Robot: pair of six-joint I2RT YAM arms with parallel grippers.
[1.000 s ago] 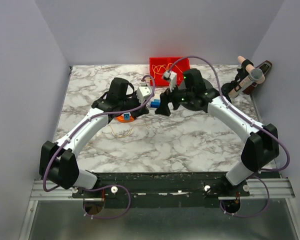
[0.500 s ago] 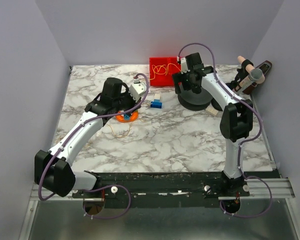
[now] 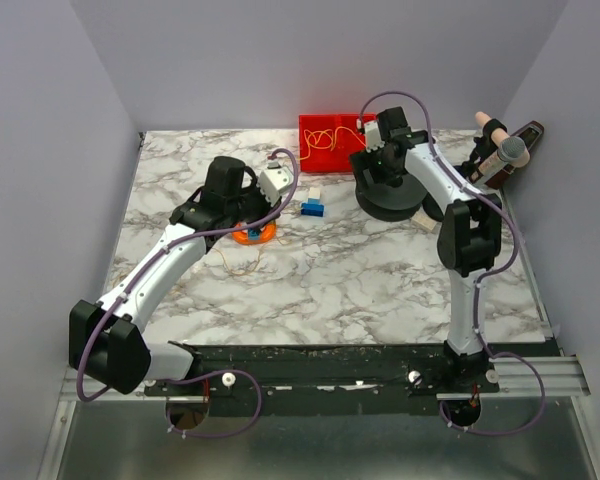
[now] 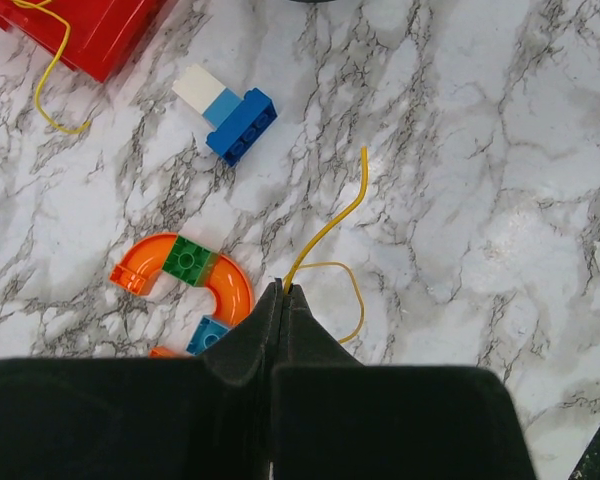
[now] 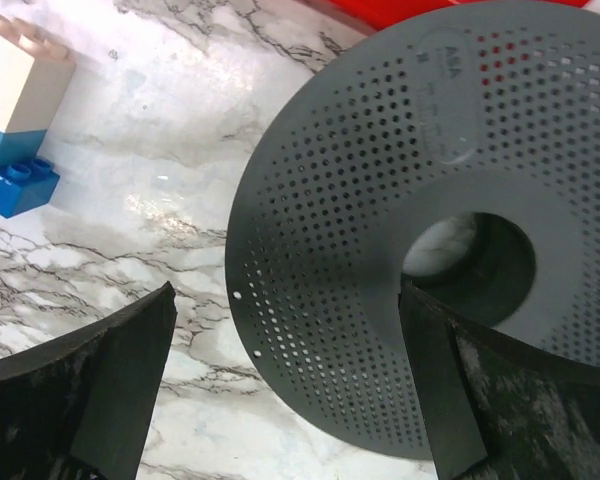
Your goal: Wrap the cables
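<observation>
A thin yellow cable (image 4: 332, 220) lies on the marble and rises into my left gripper (image 4: 283, 288), which is shut on it at the very tips. A loop of the cable (image 4: 355, 300) curls just right of the fingers. In the top view that gripper (image 3: 242, 224) sits over the cable (image 3: 242, 266). More yellow cable (image 3: 332, 134) lies in the red bin (image 3: 310, 150). My right gripper (image 5: 285, 385) stands wide open low over a dark grey perforated spool (image 5: 380, 230). One finger (image 5: 130, 370) is outside the rim, the other (image 5: 450, 400) by the hub hole.
A blue-and-white brick block (image 4: 230, 115) lies between the arms. Orange curved pieces with green and blue bricks (image 4: 185, 270) sit just left of my left fingers. A brush-like tool and a dark bottle (image 3: 500, 155) stand at the far right corner.
My right arm has swung from the table's middle to the back right, over the spool, with its jaws wide. The left arm shifted slightly, still pinching the cable.
</observation>
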